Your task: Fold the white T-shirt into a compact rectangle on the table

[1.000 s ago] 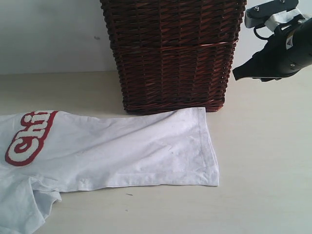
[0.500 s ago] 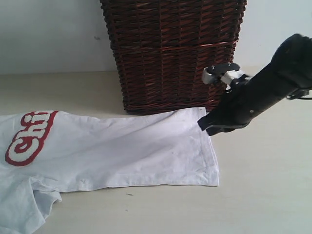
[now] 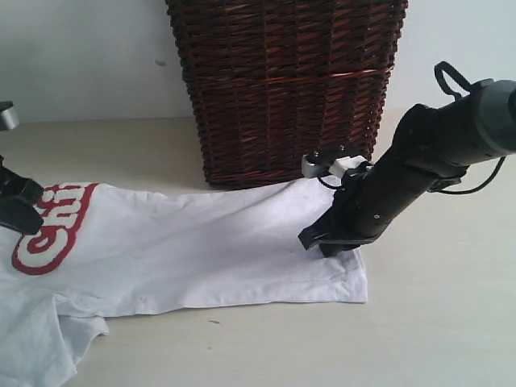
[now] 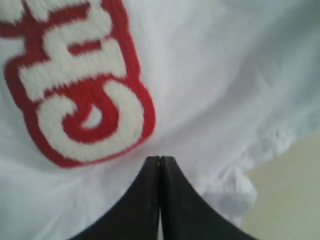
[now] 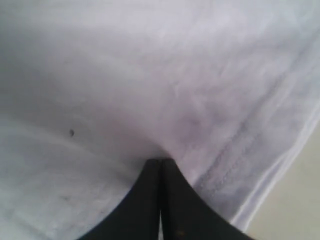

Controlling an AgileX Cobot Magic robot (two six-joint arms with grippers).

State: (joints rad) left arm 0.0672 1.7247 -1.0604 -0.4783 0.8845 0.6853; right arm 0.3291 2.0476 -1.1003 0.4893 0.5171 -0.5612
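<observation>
White cotton T-shirt (image 3: 201, 242) lies flat on the pale beige table (image 3: 435, 322); my right gripper (image 3: 320, 242), at four o'clock, presses closed on its hem to drag the shirt to the right, my left gripper (image 3: 18, 218) closed beside the lettering.

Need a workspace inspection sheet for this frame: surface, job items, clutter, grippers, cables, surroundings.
Surface: table, pale beige, bare where visible.
Job's things: white T-shirt lying flat, unfolded; red-outlined lettering near the left side; hem towards the right.
Clutter: wicker basket standing behind the shirt.
Grippers: right gripper down on the shirt near the hem, fingers together; left gripper at the lettering, fingers together. Whether either pinches fabric cannot be told.
Cables: black cable looped on the right arm.
Surroundings: plain pale wall.
</observation>
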